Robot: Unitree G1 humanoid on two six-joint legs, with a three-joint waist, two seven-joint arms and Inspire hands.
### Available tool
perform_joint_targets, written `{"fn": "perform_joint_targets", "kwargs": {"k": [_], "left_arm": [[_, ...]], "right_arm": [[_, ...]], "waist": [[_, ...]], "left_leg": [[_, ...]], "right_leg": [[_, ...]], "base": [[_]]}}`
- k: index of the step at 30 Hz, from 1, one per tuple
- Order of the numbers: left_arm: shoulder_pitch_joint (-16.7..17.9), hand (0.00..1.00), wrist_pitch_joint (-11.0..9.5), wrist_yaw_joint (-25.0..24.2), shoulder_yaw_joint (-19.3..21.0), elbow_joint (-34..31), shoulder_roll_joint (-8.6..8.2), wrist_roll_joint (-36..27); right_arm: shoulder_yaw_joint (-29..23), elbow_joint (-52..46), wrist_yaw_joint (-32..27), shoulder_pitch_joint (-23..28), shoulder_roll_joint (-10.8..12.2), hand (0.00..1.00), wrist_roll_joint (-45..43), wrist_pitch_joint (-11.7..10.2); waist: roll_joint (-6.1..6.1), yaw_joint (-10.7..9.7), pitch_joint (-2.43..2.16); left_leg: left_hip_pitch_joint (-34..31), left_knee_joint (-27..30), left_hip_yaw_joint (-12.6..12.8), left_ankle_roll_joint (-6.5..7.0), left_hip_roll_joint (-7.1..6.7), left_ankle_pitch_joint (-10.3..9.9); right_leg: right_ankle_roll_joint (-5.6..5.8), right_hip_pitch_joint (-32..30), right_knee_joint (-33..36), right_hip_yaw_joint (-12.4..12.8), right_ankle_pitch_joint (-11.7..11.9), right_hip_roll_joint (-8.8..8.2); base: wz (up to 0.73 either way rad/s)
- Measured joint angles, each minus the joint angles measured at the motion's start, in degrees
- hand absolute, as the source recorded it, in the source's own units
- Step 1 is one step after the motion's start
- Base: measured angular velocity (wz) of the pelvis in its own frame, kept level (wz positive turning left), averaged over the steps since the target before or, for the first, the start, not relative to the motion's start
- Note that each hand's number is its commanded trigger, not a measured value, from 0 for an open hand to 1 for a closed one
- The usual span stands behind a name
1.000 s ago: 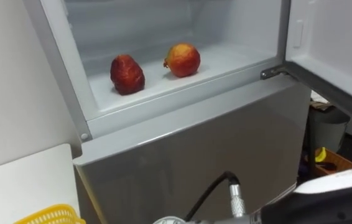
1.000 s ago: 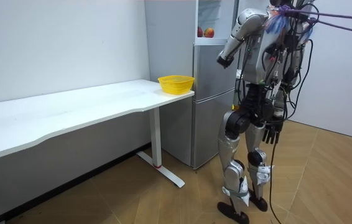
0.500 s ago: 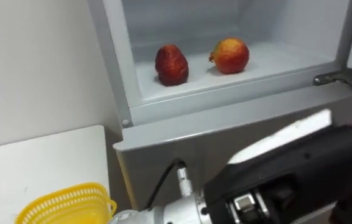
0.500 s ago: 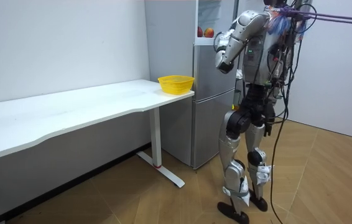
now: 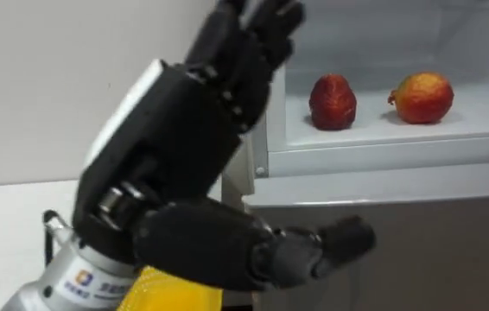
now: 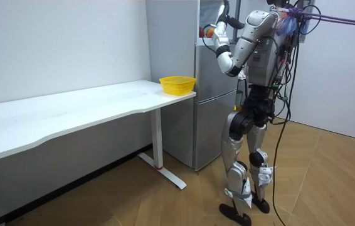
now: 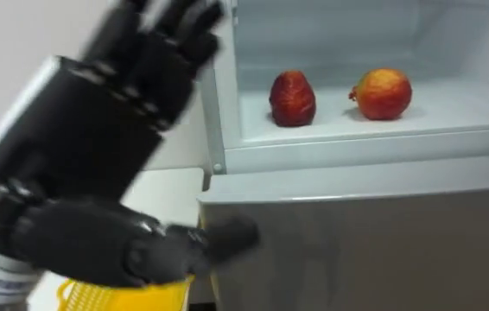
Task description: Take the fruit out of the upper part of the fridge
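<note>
a: and the left hand [image 5: 175, 147] is up! a second ago just the forearm showed low in the eye view, now the hand rises right in front of the head camera, level with the open upper fridge [image 5: 266, 130].

b: fingers [image 5: 244, 39] spread wide, thumb out to the side, nothing in them. it sits on the near left, at the compartment's left edge, not inside yet.

a: and the fruit?

b: untouched. the dark red fruit [image 5: 332, 102] and the orange-red fruit [image 5: 422, 97] lie side by side on the shelf [image 5: 486, 117], dark one on the left, well apart from the hand. they look further right than before, but that's the camera swinging.

a: so the reach has begun, the grasp hasn't.

b: that's my read. the dark red one lies closer to the hand. the yellow basket [image 5: 175, 289] waits on the counter [image 5: 11, 225] just beneath, likely the drop spot.
</note>
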Motion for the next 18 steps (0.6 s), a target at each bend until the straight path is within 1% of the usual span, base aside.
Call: {"fn": "perform_joint_targets", "kwargs": {"k": [2,3,4,5,6,7,8,9,11,12,13,14,15,16,17,18], "left_arm": [[1.56,0.0,-0.84,2.97,4.77,0.0,0.18,4.15],[1.81,0.0,-0.94,3.89,5.93,0.0,0.19,5.03],[2.0,0.0,-1.09,5.72,8.16,0.0,0.21,6.47],[2.36,0.0,-1.58,7.38,10.58,-0.01,0.27,7.18],[2.97,0.0,-2.11,8.09,12.12,-0.01,0.39,7.22],[4.76,0.0,-3.02,10.09,15.34,0.0,0.81,7.22],[6.79,0.0,-3.37,12.58,18.27,0.03,1.12,7.11],[7.86,0.0,-3.57,13.6,19.71,0.03,1.12,7.1],[12.2,0.0,-3.92,17.6,26.42,0.57,1.09,6.63],[13.27,0.0,-3.97,18.61,28.3,0.91,1.11,6.55],[15.88,0.0,-4.95,20.98,31.63,2.23,1.14,6.55],[18.83,0.0,-6.12,23.35,33.86,4.86,1.14,6.56],[20.19,0.0,-6.09,24.42,34.64,6.13,1.14,6.56],[22.32,0.0,-5.9,26.69,35.44,8.77,1.12,6.59],[23.74,0.0,-5.9,28.93,35.83,11.43,1.11,6.83],[24.34,0.0,-5.89,30.13,35.84,12.74,1.09,7.01]], "right_arm": [[-3.34,-0.07,-0.11,1.04,-0.04,0.0,-0.63,-0.12],[-3.73,-0.05,-0.13,1.29,-0.06,0.0,-0.64,-0.08],[-4.17,0.04,-0.12,1.73,-0.01,0.0,-0.7,-0.03],[-4.33,0.23,-0.12,2.14,0.05,0.0,-0.61,-0.09],[-4.84,0.3,-0.11,2.36,0.05,0.0,-0.56,-0.26],[-5.63,0.34,-0.31,3.0,0.03,0.0,-0.21,-0.62],[-6.38,0.3,-0.42,3.7,0.07,0.0,-0.16,-0.68],[-6.9,0.25,-0.41,4.03,0.07,0.0,-0.2,-0.73],[-9.84,0.07,-0.41,5.32,0.05,0.0,-0.34,-1.29],[-10.53,0.07,-0.4,5.54,0.07,0.0,-0.38,-1.38],[-11.43,0.17,-0.53,5.62,0.02,0.0,-0.48,-1.68],[-11.82,0.25,-0.72,5.69,-0.1,0.0,-0.51,-1.71],[-12.04,0.35,-0.94,6.07,-0.11,0.0,-0.51,-1.67],[-12.13,0.3,-0.94,6.4,-0.08,0.0,-0.61,-1.66],[-12.16,0.21,-0.89,6.36,-0.01,0.0,-0.57,-1.61],[-12.16,0.14,-0.85,6.23,-0.03,0.0,-0.58,-1.56]], "waist": [[0.7,0.74,-0.03],[0.76,0.88,-0.02],[0.85,1.3,-0.03],[0.99,2.01,-0.05],[1.12,2.32,-0.07],[1.42,2.94,-0.11],[1.56,3.72,-0.14],[1.58,4.0,-0.15],[1.47,5.32,-0.08],[1.44,5.62,-0.06],[1.35,5.88,-0.01],[1.34,6.32,-0.01],[1.33,6.4,0.0],[1.15,6.48,0.16],[0.92,6.59,0.45],[1.01,6.72,0.56]], "left_leg": [[-0.13,-0.4,-0.17,0.02,0.01,-0.03],[-0.17,-0.39,-0.24,0.04,-0.04,0.03],[-0.23,-0.4,-0.56,0.03,-0.19,0.19],[-0.21,-0.44,-0.85,0.04,-0.29,0.32],[-0.18,-0.42,-0.88,0.03,-0.31,0.33],[0.06,-0.33,-0.92,0.02,-0.36,0.34],[0.2,-0.19,-1.06,0.0,-0.44,0.36],[0.17,-0.15,-1.23,0.0,-0.5,0.37],[0.16,-0.09,-1.4,-0.02,-0.57,0.42],[0.18,-0.08,-1.41,-0.03,-0.57,0.42],[0.22,-0.09,-1.42,-0.03,-0.63,0.42],[0.19,0.03,-1.48,-0.02,-0.89,0.41],[0.16,0.1,-1.55,-0.02,-1.15,0.41],[0.1,0.18,-1.88,-0.01,-1.2,0.41],[0.15,0.31,-2.68,0.04,-1.19,0.38],[0.14,0.35,-2.96,0.13,-1.24,0.33]], "right_leg": [[-0.01,-0.11,0.04,-0.25,-0.03,-0.01],[-0.03,-0.12,0.04,-0.35,-0.06,-0.05],[-0.09,-0.12,0.02,-0.5,-0.17,-0.09],[-0.09,-0.04,-0.01,-0.59,-0.18,-0.09],[-0.09,0.0,-0.03,-0.57,-0.18,-0.07],[-0.09,0.03,-0.05,-0.59,-0.18,-0.08],[-0.01,0.1,-0.02,-0.75,-0.24,-0.12],[0.04,0.16,0.02,-0.99,-0.3,-0.19],[0.04,0.02,0.11,-1.24,-0.56,-0.31],[0.03,0.06,0.07,-1.28,-0.58,-0.31],[0.05,0.11,0.05,-1.34,-0.63,-0.39],[0.13,0.19,0.12,-1.47,-0.74,-0.5],[0.17,0.24,0.13,-1.59,-0.77,-0.54],[0.26,0.47,0.12,-2.11,-0.84,-0.65],[0.38,0.75,0.16,-2.49,-0.95,-0.75],[0.42,0.82,0.17,-2.7,-0.99,-0.77]], "base": [[0.0],[0.07],[0.1],[0.07],[0.04],[0.0],[0.05],[0.13],[0.09],[0.0],[0.0],[0.05],[0.15],[0.25],[0.26],[0.19]]}}
